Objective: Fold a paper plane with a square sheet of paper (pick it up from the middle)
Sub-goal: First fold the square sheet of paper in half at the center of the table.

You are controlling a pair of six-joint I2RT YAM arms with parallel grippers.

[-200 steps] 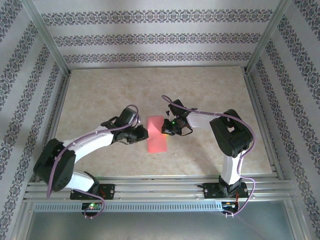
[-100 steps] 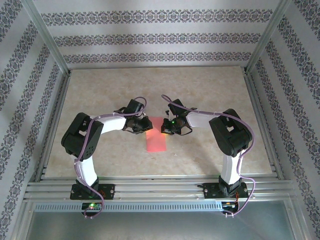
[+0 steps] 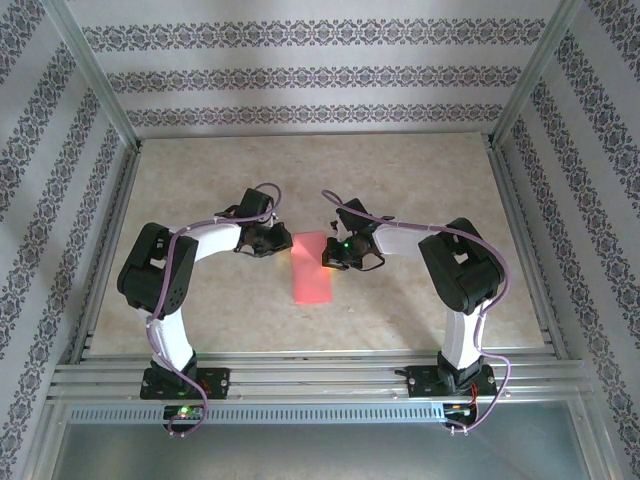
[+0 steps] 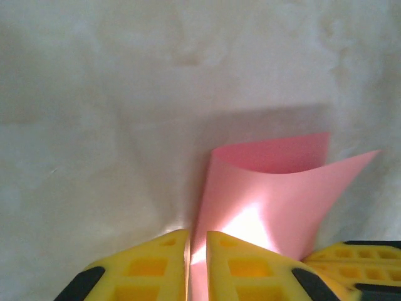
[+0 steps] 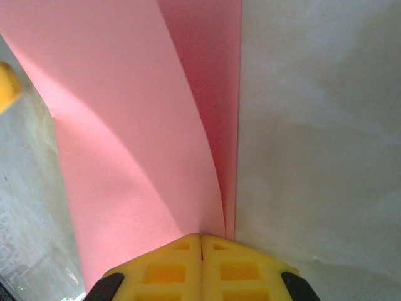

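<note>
The pink paper (image 3: 312,278) lies folded on the worktop (image 3: 420,180), a long strip running from near to far. The paper's near end lies free. On its right edge the right tool (image 5: 201,243) is pinched shut on the layers. A bit farther, at the paper's far left corner, the left tool (image 4: 197,246) nips the curled edge, almost closed. I think the next fold turns along that long line.
</note>
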